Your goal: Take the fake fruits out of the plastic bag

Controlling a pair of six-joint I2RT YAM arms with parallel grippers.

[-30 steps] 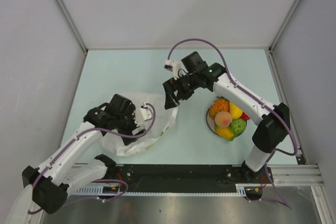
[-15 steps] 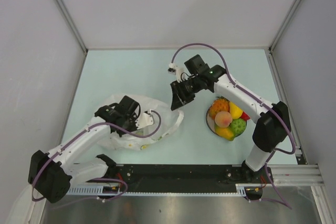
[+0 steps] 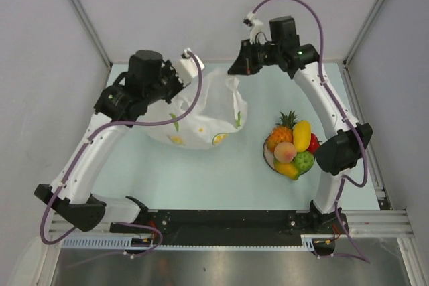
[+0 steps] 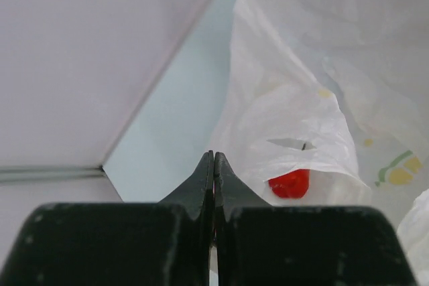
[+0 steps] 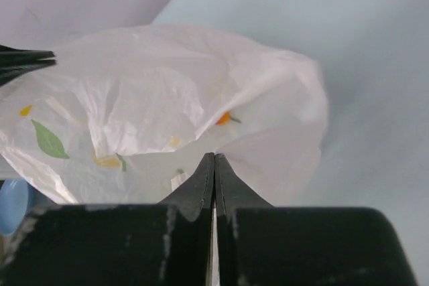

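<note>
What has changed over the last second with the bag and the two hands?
The left hand and right hand closed on the plastic bag and raised it toward the far side of the table. The fake fruits stayed piled on the plate.

Gap between plastic bag [image 3: 201, 115] and plate [image 3: 265, 155]

Thin translucent white plastic bag [image 3: 201, 115]: crinkled film with a faint sheen, printed with yellow and green marks. Right of the bag, small plastic fruits [image 3: 285, 151]: smooth, glossy skins, the green one lumpy. Round white plate [image 3: 265, 154] under them: smooth. Pale green table [image 3: 201, 179] beneath the bag: matt, even. Left gripper [image 4: 213, 155] and right gripper [image 5: 214, 156]: matt black fingers, lightly scuffed.
</note>
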